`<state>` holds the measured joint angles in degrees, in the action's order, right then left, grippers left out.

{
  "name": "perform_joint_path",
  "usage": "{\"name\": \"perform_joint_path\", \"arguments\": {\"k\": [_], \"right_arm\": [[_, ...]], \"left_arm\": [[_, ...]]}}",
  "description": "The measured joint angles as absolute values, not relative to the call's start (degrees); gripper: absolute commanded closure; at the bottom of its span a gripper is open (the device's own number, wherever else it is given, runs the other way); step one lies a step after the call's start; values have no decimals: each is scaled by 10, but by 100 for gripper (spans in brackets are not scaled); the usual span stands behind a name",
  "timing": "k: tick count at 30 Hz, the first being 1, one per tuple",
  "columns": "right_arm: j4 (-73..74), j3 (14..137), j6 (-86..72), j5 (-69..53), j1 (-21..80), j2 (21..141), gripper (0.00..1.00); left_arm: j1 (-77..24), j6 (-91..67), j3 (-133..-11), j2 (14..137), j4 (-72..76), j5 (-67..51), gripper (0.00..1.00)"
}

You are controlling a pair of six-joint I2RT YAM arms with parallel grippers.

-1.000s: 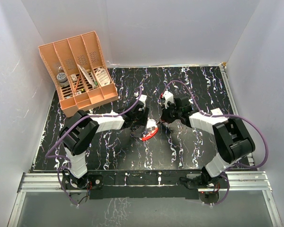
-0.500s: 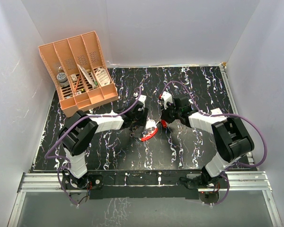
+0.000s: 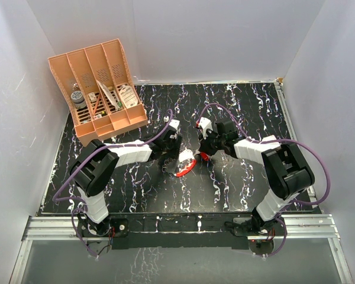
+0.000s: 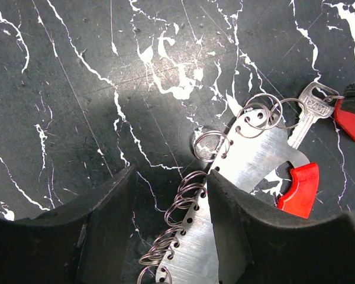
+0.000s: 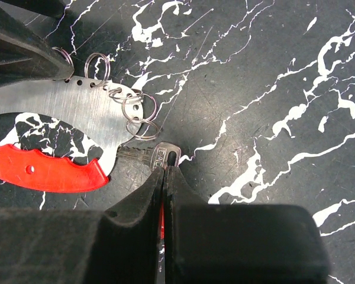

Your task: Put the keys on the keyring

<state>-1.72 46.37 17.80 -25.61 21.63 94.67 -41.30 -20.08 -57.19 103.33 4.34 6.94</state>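
The keyring [image 3: 186, 165] is a flat metal oval [image 4: 254, 157] with a red grip [image 4: 299, 189] and several split rings along one edge, lying mid-table. My left gripper [image 4: 170, 174] stands open over its ringed edge. The right finger rests across the plate, and the left finger is on the table, apart from the rings. The keys show as one silver key [image 5: 160, 155] with a red piece [image 4: 352, 118], lying by the end rings. My right gripper [image 5: 165, 168] is shut on it, with red showing between the fingers. From above, both grippers [image 3: 173, 155] [image 3: 205, 152] flank the keyring.
An orange slotted organiser [image 3: 100, 89] with small items stands at the back left. White walls close in the black marbled table [image 3: 254, 106] on three sides. The arms' purple cables loop above the table.
Both wrists have shifted slightly left. The keyring has hardly moved, and neither gripper's opening has changed.
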Motion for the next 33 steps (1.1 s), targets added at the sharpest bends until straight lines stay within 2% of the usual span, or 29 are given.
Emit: {"name": "perform_joint_path", "arguments": {"k": [27, 33], "right_arm": [[-15, 463, 181, -290, 229, 947, 100], [-17, 463, 176, -286, 232, 947, 100]], "left_arm": [[-410, -199, -574, 1032, 34, 66, 50], [-410, -193, -575, 1032, 33, 57, 47]]}}
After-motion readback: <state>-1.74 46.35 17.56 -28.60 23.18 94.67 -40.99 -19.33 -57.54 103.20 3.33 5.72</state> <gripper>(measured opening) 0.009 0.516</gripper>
